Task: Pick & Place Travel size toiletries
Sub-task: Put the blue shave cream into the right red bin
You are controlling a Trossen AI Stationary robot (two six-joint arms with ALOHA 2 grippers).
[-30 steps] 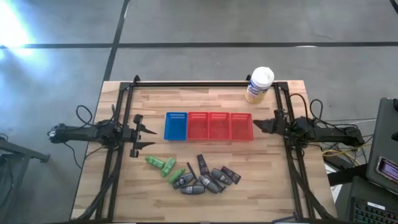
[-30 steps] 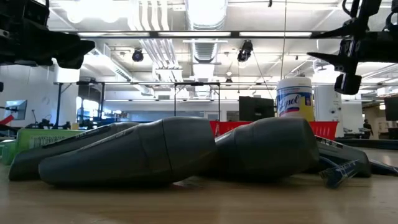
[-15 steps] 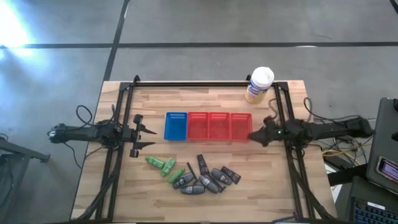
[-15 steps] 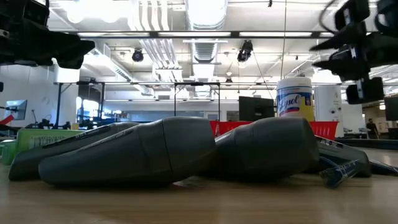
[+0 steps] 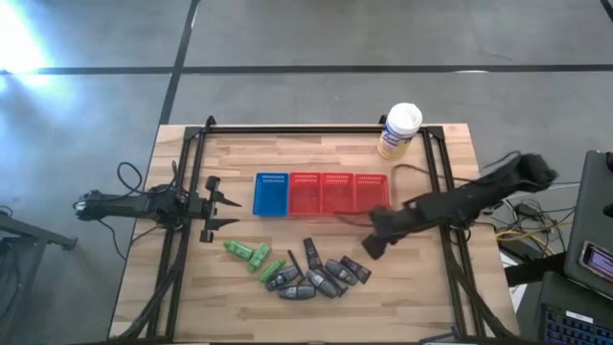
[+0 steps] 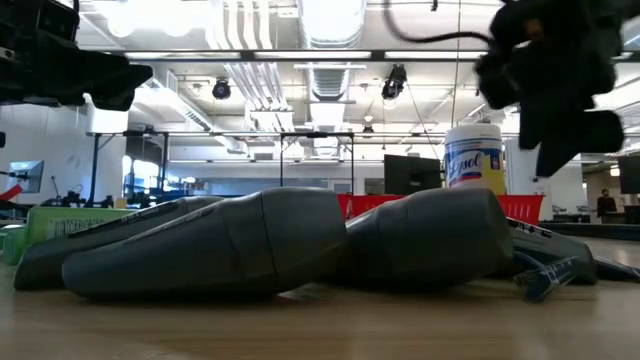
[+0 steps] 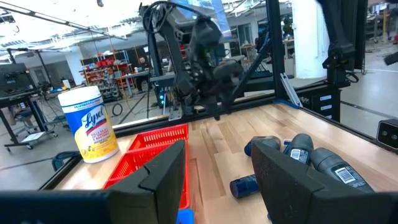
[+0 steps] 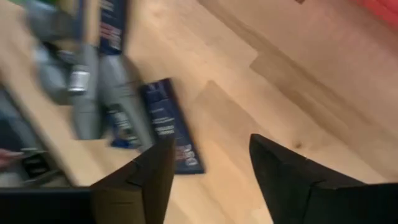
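Note:
The travel size toiletries (image 5: pixel 306 270) lie in a loose pile on the near middle of the table. Most are dark grey tubes, with green ones (image 5: pixel 251 255) at the pile's left and a slim black stick (image 5: pixel 294 261) among them. In the low view the grey tubes (image 6: pixel 260 240) fill the foreground. My right gripper (image 5: pixel 372 241) is open and hovers just right of the pile, touching nothing. Its wrist view shows the open fingers (image 8: pixel 211 168) above bare wood, with the dark tubes (image 8: pixel 118 106) ahead. My left gripper (image 5: pixel 226 206) is open and waits at the table's left side.
A blue mesh basket (image 5: pixel 271 194) and a row of red ones (image 5: pixel 339 194) stand on the table beyond the pile. A white-lidded canister (image 5: pixel 399 129) stands at the far right corner. A black frame (image 5: pixel 306 128) borders the table. Bare wood lies right of the pile.
My right arm has swung out from the table's right edge toward the left and the near side, past the red baskets' right end, and tipped downward toward the toiletry pile. The toiletries and my left arm have stayed where they were.

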